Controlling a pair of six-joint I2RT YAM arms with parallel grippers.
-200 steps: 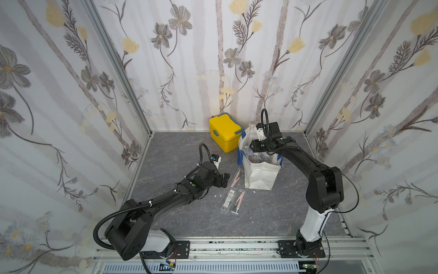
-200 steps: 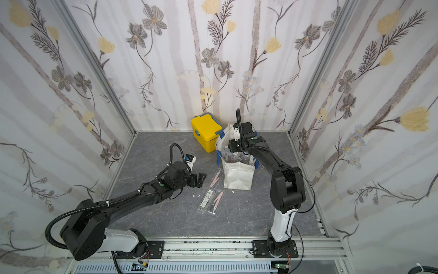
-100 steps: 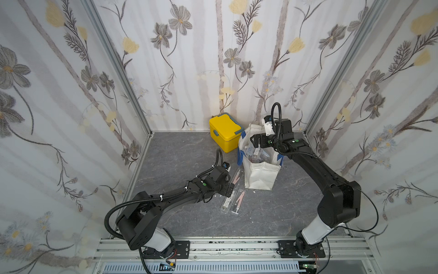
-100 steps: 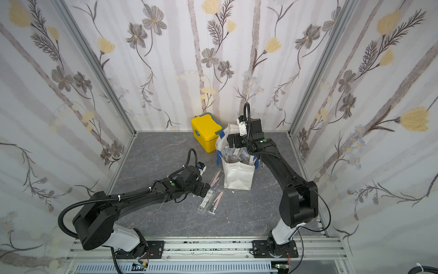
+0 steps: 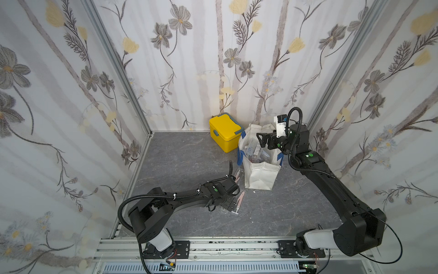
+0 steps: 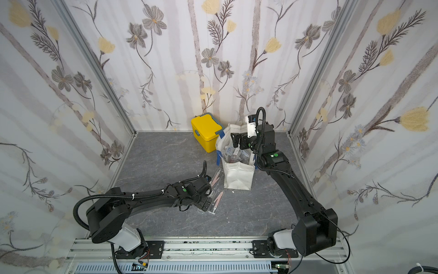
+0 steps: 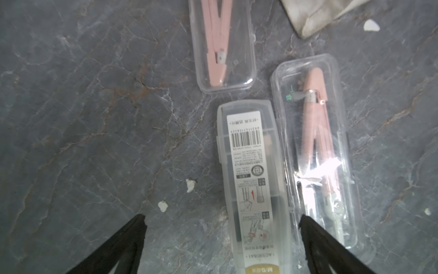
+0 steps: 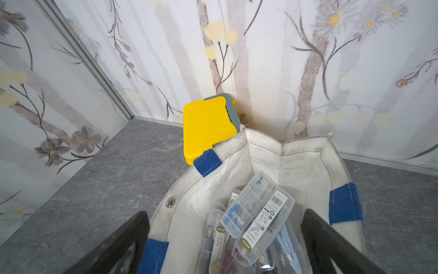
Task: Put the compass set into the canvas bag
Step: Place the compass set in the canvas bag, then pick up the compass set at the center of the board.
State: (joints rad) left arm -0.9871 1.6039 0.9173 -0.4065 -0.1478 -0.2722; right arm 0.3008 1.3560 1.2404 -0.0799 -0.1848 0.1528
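Observation:
The off-white canvas bag (image 5: 260, 175) (image 6: 239, 176) with blue straps stands upright at the back right. Several clear compass set cases (image 8: 263, 220) lie piled inside it. My right gripper (image 8: 225, 223) (image 5: 262, 141) hangs open just above the bag's mouth, holding nothing. On the floor left of the bag lie three more cases: a label-up one (image 7: 251, 180), one showing a pink compass (image 7: 315, 147) and a third further off (image 7: 222, 45). My left gripper (image 7: 222, 225) (image 5: 231, 205) is open low over them. The labelled case lies between its fingers, nearer one finger (image 7: 308, 232).
A yellow lidded box (image 5: 225, 132) (image 8: 208, 128) stands against the back wall, touching the bag's left side. Floral walls close in the grey stone-patterned floor (image 5: 180, 161) on three sides. Small white crumbs (image 7: 190, 185) lie by the cases. A bag corner (image 7: 312, 19) shows beyond them.
The right gripper has opened over the bag and its arm has swung out to the right. The left arm has come back toward the front and down over the cases on the floor.

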